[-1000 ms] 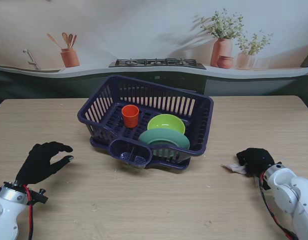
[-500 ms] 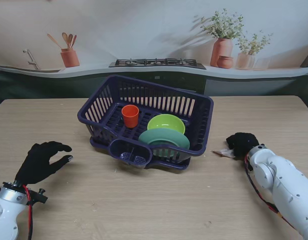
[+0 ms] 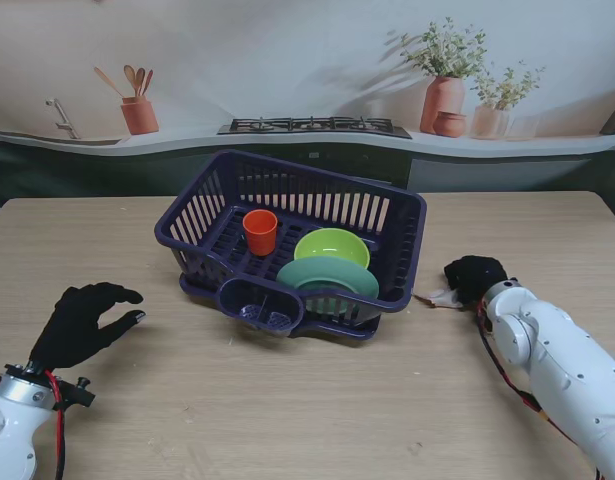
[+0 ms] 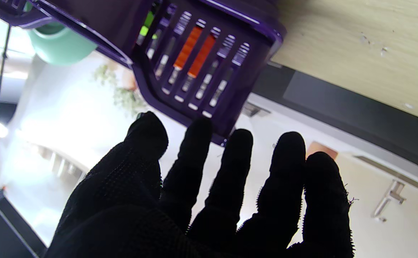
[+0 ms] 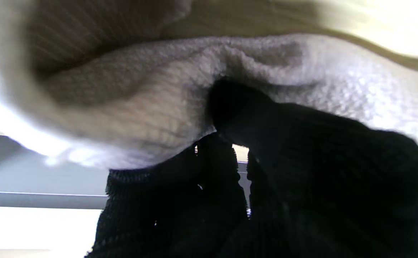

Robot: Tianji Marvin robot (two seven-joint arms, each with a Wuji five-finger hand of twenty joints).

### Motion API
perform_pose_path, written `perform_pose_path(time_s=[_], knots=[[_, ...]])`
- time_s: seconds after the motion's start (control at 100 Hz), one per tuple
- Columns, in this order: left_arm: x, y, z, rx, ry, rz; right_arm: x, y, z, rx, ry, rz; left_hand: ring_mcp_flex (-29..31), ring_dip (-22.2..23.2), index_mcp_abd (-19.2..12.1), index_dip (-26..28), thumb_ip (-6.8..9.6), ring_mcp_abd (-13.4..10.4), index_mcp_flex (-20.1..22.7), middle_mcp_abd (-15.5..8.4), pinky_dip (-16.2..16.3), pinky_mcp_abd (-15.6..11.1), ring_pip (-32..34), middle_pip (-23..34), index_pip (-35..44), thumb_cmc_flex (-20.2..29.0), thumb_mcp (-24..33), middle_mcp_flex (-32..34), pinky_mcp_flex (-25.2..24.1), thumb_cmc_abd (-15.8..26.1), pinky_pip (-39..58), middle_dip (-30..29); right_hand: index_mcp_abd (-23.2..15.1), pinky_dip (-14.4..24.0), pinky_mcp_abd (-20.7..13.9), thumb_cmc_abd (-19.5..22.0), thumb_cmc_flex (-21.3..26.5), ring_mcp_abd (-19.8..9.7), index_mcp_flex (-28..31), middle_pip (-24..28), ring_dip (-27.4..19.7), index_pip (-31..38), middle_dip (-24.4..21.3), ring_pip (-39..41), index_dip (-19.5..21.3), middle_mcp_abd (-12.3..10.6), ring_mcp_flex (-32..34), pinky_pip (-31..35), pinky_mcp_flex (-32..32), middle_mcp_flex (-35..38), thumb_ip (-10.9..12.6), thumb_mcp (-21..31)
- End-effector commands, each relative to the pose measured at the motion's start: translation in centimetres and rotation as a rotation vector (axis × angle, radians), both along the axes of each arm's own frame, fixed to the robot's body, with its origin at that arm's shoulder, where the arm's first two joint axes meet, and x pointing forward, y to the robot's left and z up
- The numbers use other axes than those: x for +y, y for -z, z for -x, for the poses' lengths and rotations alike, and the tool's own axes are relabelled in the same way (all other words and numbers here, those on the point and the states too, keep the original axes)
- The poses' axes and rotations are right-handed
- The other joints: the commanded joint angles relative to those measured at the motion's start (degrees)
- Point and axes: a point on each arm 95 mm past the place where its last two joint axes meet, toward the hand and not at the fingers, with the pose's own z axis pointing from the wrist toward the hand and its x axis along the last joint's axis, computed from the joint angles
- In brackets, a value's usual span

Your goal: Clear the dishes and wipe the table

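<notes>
— On the left of the wooden table (image 3: 287, 400)?
— One black-gloved left hand (image 3: 82, 320), released, fingers (image 4: 288, 168) spread, holding nothing; wrist and arm cut off at the frame's corner.

— At the centre?
— One dark purple plastic dish rack (image 3: 292, 235), slatted walls, rounded corners, with a small cutlery pocket on the side nearer to me. Inside: one orange cup (image 3: 260, 231) standing upright, one lime-green bowl (image 3: 331, 245), one pale green plate (image 3: 327, 276) leaning in front of the bowl and hiding its lower part. Three dishes in all. From the left wrist camera, only slivers of orange and green visible through the slats.

— To the right?
— One black-gloved right hand (image 3: 474, 277), pressed down onto one pale cloth (image 3: 439, 297) lying on the table just beside the rack's right corner. Only a crumpled edge of cloth peeking out from under the hand. Right wrist camera: blurred, soft knitted weave, bunched into folds, fingers (image 5: 237, 107) curled into it, so grasping the cloth. White arm shell cut off at the bottom right.

— Farther back?
— One counter with a stove, plus terracotta pots: one holding wooden utensils, others holding plants; exact count hard to make out.
</notes>
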Motion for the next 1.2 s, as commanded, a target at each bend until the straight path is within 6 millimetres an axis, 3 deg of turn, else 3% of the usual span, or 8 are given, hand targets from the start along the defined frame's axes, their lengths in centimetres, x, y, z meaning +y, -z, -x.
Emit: perform_pose_path(time_s=[0.0,0.44,0.63,0.84,1.19], knots=[[-0.2,0.0,0.1,0.008,0.007,0.001,-0.2,1.6,1.7,0.040,-0.014,0.005,0.49,1.05,-0.02,-0.07,1.91,1.02,1.07,0.75,1.25,-0.11,0.57,0.56,0.55,2.04,-0.89,-0.26,-0.19,2.55,2.06,-0.32,-0.50,0.19,-0.44,-0.70,1.36,2.38,0.62,-0.16,-0.01,0.29,0.36,0.81,-0.16,0.57,1.62,0.88,0.10,0.80,-1.31,0.90],[-0.1,0.1,0.2,0.002,0.002,0.003,-2.4,1.5,8.4,0.070,-0.060,-0.075,0.50,1.07,-0.05,-0.08,1.92,1.14,1.08,0.75,1.21,-0.12,0.57,0.53,0.62,1.99,-0.99,-0.17,-0.20,2.59,2.05,-0.34,-0.17,0.11,-0.09,-0.66,1.39,2.57,0.55,-0.09,-0.15,0.28,0.36,0.84,-0.17,0.88,1.74,1.00,0.29,0.72,-1.31,0.88],[-0.2,0.1,0.2,0.003,-0.002,0.003,-3.1,1.2,9.6,0.100,-0.100,-0.044,0.47,1.05,-0.01,-0.11,1.93,1.10,1.11,0.80,1.16,-0.14,0.53,0.53,0.59,1.99,-1.01,-0.21,-0.31,2.63,1.95,-0.34,-0.11,0.08,0.02,-0.67,1.41,2.63,0.54,-0.11,-0.15,0.27,0.37,0.86,-0.14,0.97,1.83,1.03,0.36,0.76,-1.33,0.84],[-0.1,0.1,0.2,0.005,0.003,0.003,-2.7,1.6,8.4,0.089,-0.090,-0.041,0.43,1.04,-0.05,-0.10,1.93,1.06,1.08,0.76,1.14,-0.14,0.50,0.52,0.58,2.00,-1.01,-0.23,-0.31,2.67,1.95,-0.34,-0.21,0.03,0.00,-0.66,1.34,2.62,0.67,-0.14,-0.15,0.33,0.42,0.84,-0.07,0.78,1.85,1.05,0.48,0.87,-1.28,0.89],[-0.1,0.1,0.2,0.004,0.001,0.002,0.1,1.2,2.9,0.047,-0.069,-0.029,0.55,1.07,-0.04,-0.09,1.93,1.07,1.11,0.74,1.12,-0.14,0.55,0.55,0.60,1.96,-1.04,-0.20,-0.31,2.67,1.96,-0.33,-0.50,-0.13,-0.03,-0.83,0.88,2.50,1.05,-0.22,-0.23,0.33,0.43,0.79,0.02,0.62,2.04,1.05,0.73,1.05,-1.01,1.55]])
